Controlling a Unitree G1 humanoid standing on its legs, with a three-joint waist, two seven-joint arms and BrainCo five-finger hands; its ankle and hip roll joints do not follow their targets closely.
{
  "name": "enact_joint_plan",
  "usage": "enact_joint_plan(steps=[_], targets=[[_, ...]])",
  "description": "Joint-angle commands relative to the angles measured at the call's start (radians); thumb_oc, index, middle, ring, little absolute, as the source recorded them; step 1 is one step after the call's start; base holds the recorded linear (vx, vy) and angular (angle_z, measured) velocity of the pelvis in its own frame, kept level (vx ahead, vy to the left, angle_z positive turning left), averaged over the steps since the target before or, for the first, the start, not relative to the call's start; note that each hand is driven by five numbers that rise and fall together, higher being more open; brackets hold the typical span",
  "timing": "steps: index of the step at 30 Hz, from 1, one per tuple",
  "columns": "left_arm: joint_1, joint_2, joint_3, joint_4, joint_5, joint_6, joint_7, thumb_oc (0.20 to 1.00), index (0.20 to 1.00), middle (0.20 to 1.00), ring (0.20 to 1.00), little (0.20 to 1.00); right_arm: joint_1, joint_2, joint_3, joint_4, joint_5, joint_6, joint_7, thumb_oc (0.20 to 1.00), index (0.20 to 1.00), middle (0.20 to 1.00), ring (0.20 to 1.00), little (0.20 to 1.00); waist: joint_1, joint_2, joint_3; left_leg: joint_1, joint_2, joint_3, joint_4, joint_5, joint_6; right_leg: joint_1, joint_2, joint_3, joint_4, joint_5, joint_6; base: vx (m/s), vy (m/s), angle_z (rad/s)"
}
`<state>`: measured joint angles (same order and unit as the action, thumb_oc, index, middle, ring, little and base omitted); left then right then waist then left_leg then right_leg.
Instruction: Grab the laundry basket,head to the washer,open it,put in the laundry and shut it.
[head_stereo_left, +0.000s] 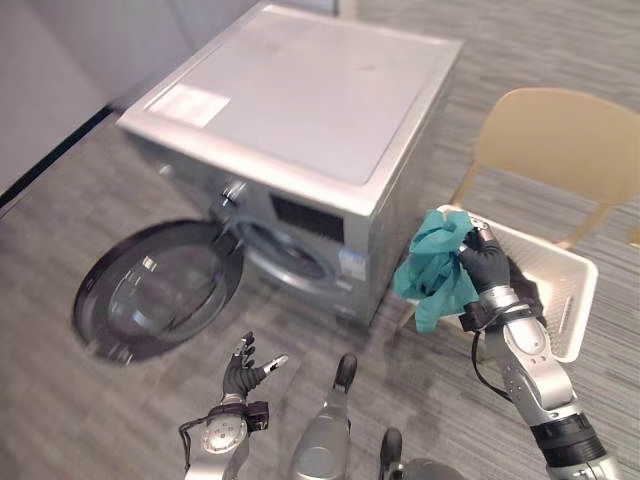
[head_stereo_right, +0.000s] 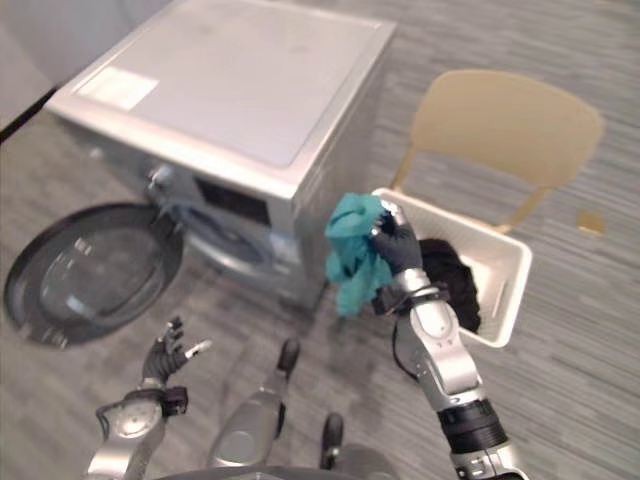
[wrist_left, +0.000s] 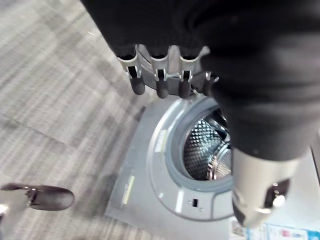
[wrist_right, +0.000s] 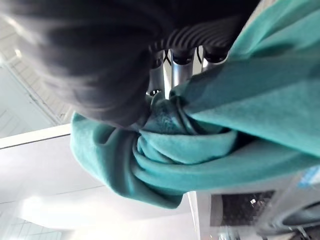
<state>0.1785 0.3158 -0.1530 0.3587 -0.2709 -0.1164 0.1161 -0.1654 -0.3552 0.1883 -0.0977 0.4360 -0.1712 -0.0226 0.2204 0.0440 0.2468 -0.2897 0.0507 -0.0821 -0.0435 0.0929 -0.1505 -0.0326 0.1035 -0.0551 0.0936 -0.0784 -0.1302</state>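
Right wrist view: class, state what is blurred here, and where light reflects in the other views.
Right wrist view: the hand cover is smeared and out of focus, the teal cloth sharper. Left eye view: the open door glass shows pale reflections. Left wrist view: the drum glints.

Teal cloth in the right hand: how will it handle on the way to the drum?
The teal fabric garment likely stays floppy: it hangs in loose folds below the right hand. It seems light, bunched in a curled-finger grip. Trailing ends might snag the round washer door opening.
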Motion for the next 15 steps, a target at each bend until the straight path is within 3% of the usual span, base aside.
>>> enact_joint_plan(steps=[1,3,4,8,15], targets=[[-0.105,0.046,-0.045,-0.109,0.040,-0.071,-0.018,1.000,1.000,1.000,1.000,1.000,-0.070,0.014,-0.019,-0.117,0.000,-0.075,-0.016,0.200,0.200,0.200,0.200,0.200,-0.077,-0.064,0.001,0.048,-0.063,0.099,0.055,0.053,0.075,0.070,-0.097,-0.054,-0.065,-0.033,0.169,-0.41,0.036,1.44],[-0.188,0.057,-0.132,-0.167,0.073,-0.091,-0.014,1.000,1.000,1.000,1.000,1.000,-0.122,0.038,0.039,-0.154,0.027,-0.090,-0.009,0.200,0.200,0.200,0.200,0.200,-0.129,-0.101,-0.020,0.164,-0.008,0.153,0.168,-0.105,0.090,0.047,-0.152,-0.129,-0.099,0.001,0.171,-0.31,0.092,1.24],[-0.221,0.054,-0.165,-0.169,0.082,-0.092,-0.010,1.000,1.000,1.000,1.000,1.000,-0.140,0.052,0.062,-0.162,0.042,-0.092,-0.006,0.200,0.200,0.200,0.200,0.200,-0.147,-0.102,-0.034,0.213,0.016,0.180,0.155,-0.120,0.084,0.045,-0.158,-0.153,-0.107,0.007,0.172,-0.12,0.157,0.90],[-0.310,0.022,-0.269,-0.181,0.135,-0.095,0.017,1.000,1.000,1.000,1.000,1.000,-0.212,0.114,0.158,-0.183,0.094,-0.103,0.000,0.200,0.200,0.200,0.200,0.200,-0.178,-0.084,-0.089,0.310,0.011,0.192,-0.034,-0.081,0.079,0.071,-0.153,-0.186,-0.139,0.035,0.194,0.02,0.193,0.91],[-0.497,-0.022,-0.400,-0.087,0.238,-0.073,0.076,1.000,1.000,1.000,1.000,1.000,-0.350,0.210,0.331,-0.202,0.205,-0.090,0.015,0.200,0.200,0.200,0.200,0.200,-0.168,-0.109,-0.123,0.325,-0.030,0.168,-0.044,-0.105,0.106,0.078,-0.187,-0.184,-0.113,0.050,0.221,-0.01,0.169,-0.01]])
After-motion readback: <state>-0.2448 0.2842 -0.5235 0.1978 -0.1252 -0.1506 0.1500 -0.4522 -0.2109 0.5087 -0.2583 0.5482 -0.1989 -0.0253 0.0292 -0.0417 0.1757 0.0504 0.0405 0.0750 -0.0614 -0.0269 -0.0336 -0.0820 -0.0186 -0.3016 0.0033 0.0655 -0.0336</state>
